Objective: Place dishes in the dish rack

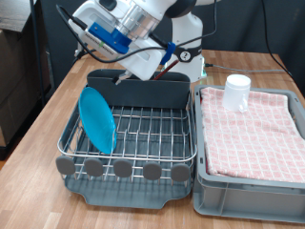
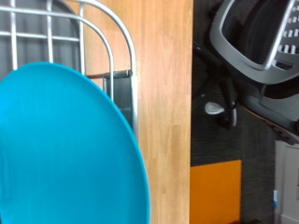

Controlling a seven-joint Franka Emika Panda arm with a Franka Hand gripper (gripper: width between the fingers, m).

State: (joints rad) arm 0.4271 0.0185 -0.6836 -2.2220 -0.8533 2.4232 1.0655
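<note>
The round light-blue plate (image 1: 96, 119) stands upright on its edge in the left part of the silver wire dish rack (image 1: 152, 129). It fills the lower left of the wrist view (image 2: 65, 149), with rack wires (image 2: 112, 47) behind it. My gripper (image 1: 122, 76) hangs just above the left end of the tall grey utensil bin (image 1: 152, 93), above and behind the plate. Its fingers do not show in the wrist view. The white cup (image 1: 237, 92) stands on the red-checked cloth (image 1: 253, 124). A reddish-brown handle sticks up out of the utensil bin.
The cloth lies in a grey crate (image 1: 248, 186) to the exterior view's right of the rack. Round grey discs (image 1: 122, 169) line the rack's front. The wooden table (image 2: 163, 93) ends beside the rack; an office chair (image 2: 252, 37) stands on the floor beyond.
</note>
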